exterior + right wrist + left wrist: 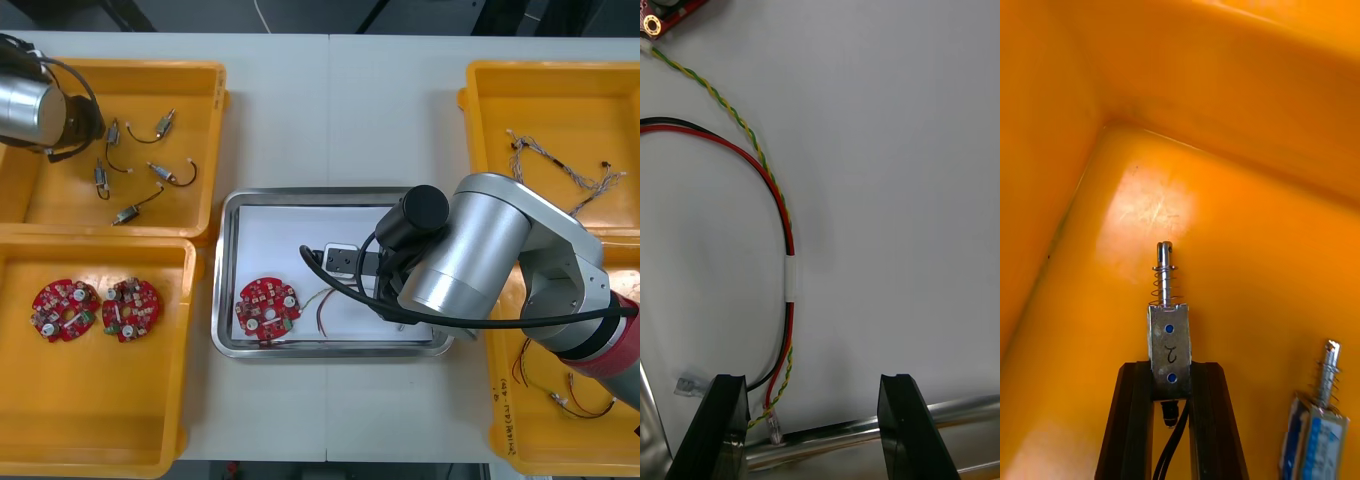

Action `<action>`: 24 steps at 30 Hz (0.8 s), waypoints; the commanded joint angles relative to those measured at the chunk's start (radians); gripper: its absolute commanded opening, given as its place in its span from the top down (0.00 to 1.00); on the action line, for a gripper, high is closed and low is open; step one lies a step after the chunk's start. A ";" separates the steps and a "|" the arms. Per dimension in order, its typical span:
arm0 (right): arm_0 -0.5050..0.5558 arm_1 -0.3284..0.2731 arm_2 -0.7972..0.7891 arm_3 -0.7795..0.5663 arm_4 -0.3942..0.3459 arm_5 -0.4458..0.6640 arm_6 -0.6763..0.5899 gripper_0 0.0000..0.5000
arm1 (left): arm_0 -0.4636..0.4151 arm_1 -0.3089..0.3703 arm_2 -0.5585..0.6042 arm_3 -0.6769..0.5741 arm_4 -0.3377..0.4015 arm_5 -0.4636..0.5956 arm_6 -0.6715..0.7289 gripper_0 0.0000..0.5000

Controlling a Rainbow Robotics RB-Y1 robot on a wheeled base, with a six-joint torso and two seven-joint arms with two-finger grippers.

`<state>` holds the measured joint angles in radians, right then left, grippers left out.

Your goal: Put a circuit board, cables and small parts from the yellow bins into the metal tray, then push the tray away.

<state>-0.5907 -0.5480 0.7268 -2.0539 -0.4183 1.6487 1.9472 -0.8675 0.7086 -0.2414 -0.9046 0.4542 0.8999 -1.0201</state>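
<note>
Right pincer [812, 382] stands wide open, empty, over the cable [788, 285] in the metal tray [226, 270], near the circuit board [267, 307]. Left pincer [1171, 371] clamps a small metal part [1169, 337] in a yellow bin [60, 190]; we judge the next move to be lifting it clear toward the tray.

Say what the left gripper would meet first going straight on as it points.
Probably the floor of the bin, near its corner, with the part in the left gripper touching first; depth is unclear.
</note>
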 commanded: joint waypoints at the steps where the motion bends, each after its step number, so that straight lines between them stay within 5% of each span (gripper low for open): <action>1: 0.026 0.026 -0.020 -0.029 0.013 0.008 0.015 0.00 | -0.031 0.043 0.063 -0.076 0.015 0.079 -0.117 1.00; 9: 0.026 0.026 -0.052 -0.049 0.016 0.040 0.015 0.00 | -0.031 0.057 0.122 -0.169 0.017 0.238 -0.140 1.00; 20: 0.026 0.030 -0.231 -0.161 0.016 0.271 0.013 0.00 | -0.031 0.068 0.185 -0.366 0.021 0.540 -0.153 1.00; 24: 0.026 0.028 -0.311 -0.200 0.016 0.271 0.013 0.00 | -0.031 0.066 0.188 -0.439 0.031 0.645 -0.143 1.00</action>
<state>-0.5715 -0.5348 0.4932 -2.1945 -0.4090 1.9147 1.9472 -0.8675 0.7226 -0.0844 -1.2683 0.4707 1.4854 -1.1261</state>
